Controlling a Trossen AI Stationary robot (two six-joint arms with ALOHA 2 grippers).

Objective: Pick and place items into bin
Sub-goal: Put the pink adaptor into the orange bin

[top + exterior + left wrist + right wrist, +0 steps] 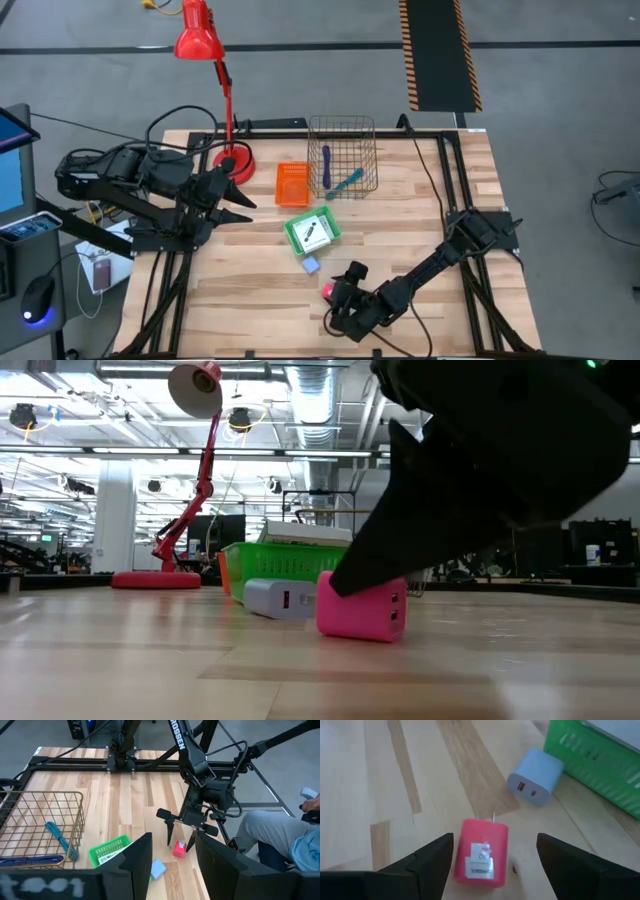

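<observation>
A pink block (481,854) lies on the wooden table near its near edge, beside a pale lavender block (535,775). My right gripper (495,851) is open and low over the pink block (179,849), with one finger on either side of it; whether a finger touches it cannot be told. A white card pack (314,233) lies in a green tray (296,240). A purple pen (326,165) and a teal cable (345,183) lie in the wire basket (342,128). My left gripper (240,195) is open and waits by the lamp base.
An orange tray (292,185) sits left of the wire basket. A red desk lamp (232,160) stands at the far left of the table. Black rails (440,160) frame the table. A seated person's leg (272,827) shows beyond the near edge.
</observation>
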